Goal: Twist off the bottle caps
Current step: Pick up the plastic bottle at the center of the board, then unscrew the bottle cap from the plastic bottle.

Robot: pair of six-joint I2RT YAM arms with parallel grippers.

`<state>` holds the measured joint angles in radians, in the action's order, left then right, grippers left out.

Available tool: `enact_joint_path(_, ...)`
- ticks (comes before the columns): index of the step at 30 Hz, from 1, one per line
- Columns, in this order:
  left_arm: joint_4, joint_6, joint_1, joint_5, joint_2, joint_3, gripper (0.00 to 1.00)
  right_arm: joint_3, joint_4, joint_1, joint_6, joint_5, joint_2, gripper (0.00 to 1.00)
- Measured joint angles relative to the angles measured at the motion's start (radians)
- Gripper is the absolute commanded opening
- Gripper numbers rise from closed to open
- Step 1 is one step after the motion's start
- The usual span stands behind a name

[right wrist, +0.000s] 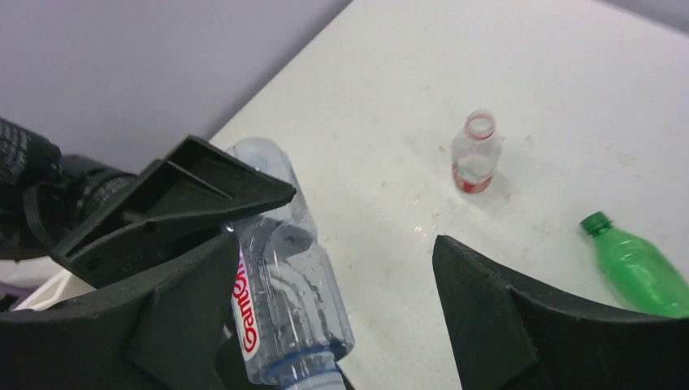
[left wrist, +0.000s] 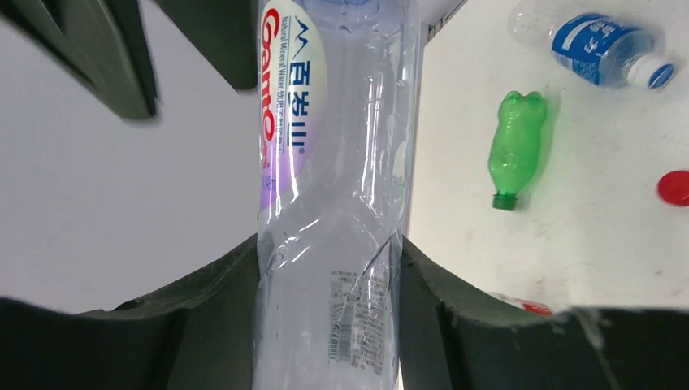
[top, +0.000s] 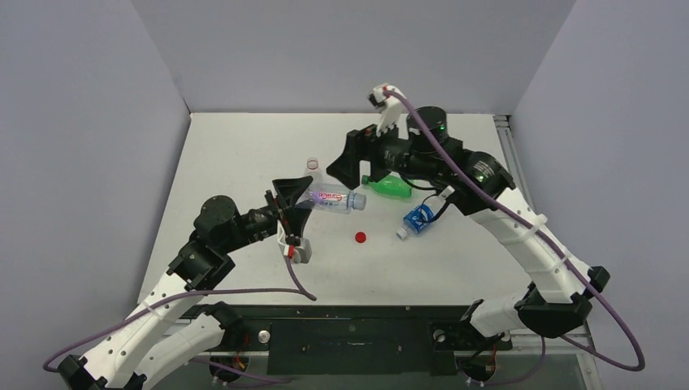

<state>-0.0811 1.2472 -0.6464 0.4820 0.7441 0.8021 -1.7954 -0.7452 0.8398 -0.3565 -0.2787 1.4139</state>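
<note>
Clear bottle (left wrist: 325, 244) of glossy, smooth plastic with a shiny printed label (left wrist: 292, 97); green bottle (left wrist: 517, 146) of glossy translucent plastic; bench (top: 244, 162) matt white.

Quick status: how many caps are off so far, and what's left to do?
Done: one red cap lies loose; the upright bottle has an open neck. In hand: the left pincer grips the Ganten bottle, right pincer open beside it. Left: green bottle and blue-label bottle, both capped.
</note>
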Motion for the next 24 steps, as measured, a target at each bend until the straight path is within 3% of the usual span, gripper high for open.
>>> enact_joint_path(3,0.056,-0.180,0.000,-0.033,-0.001,-0.023,0.27,0.019,0.070,-0.045,-0.019,0.042,-0.072,0.85)
enact_joint_path(8,0.230,-0.486,0.000,-0.092,-0.023,-0.103,0.24,0.151,0.248,-0.053,-0.056,0.100,-0.240,0.83)
enact_joint_path(13,0.345,-0.708,0.000,-0.148,-0.022,-0.119,0.23,0.257,0.397,-0.053,-0.106,0.125,-0.308,0.77)
enact_joint_path(24,0.399,-0.918,0.000,-0.196,0.006,-0.119,0.23,0.341,0.617,0.068,-0.176,0.149,-0.206,0.65)
